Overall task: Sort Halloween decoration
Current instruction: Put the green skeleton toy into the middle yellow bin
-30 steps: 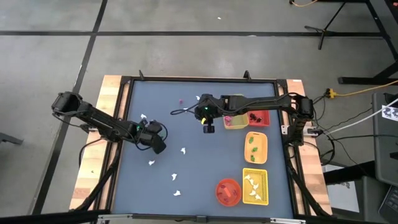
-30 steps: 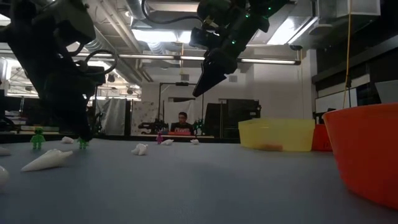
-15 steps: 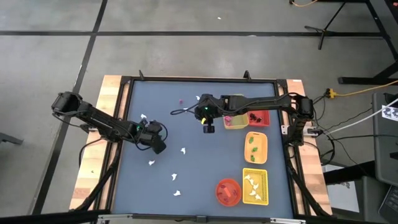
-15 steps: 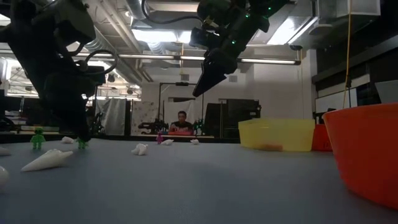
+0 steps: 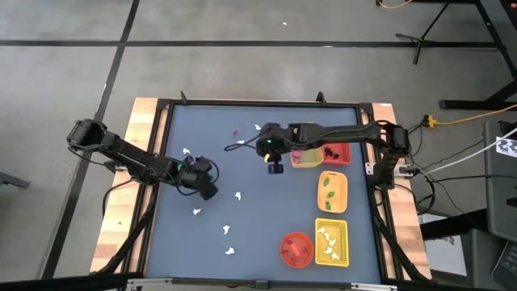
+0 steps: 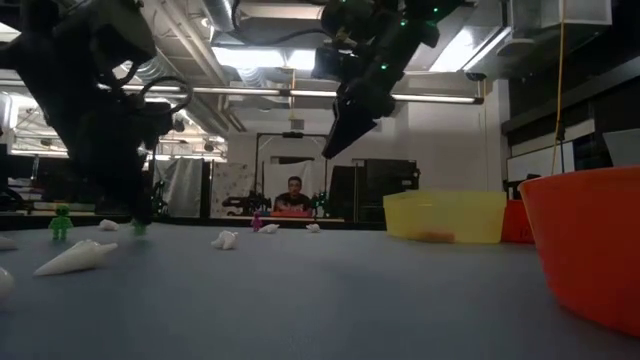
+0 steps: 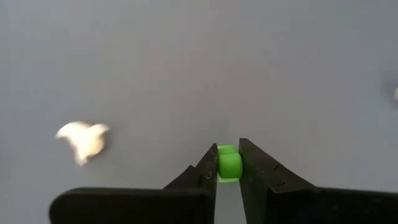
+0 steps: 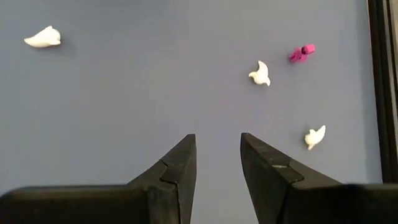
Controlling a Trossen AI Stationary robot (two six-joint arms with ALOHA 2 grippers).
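Green piece [image 7: 229,164] partly hidden between left gripper [image 7: 228,167] fingers; its shape unreadable. Orange bowl [image 6: 590,240] cut off by low view's edge.

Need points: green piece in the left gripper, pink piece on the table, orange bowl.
green piece [image 7: 229,163], left wrist view: its middle, between the fingers.
pink piece [image 8: 301,53], right wrist view: its body.
orange bowl [image 6: 560,235], low view: its outer wall.

Even overhead light, backlit dim low view, blurred wrist close-ups
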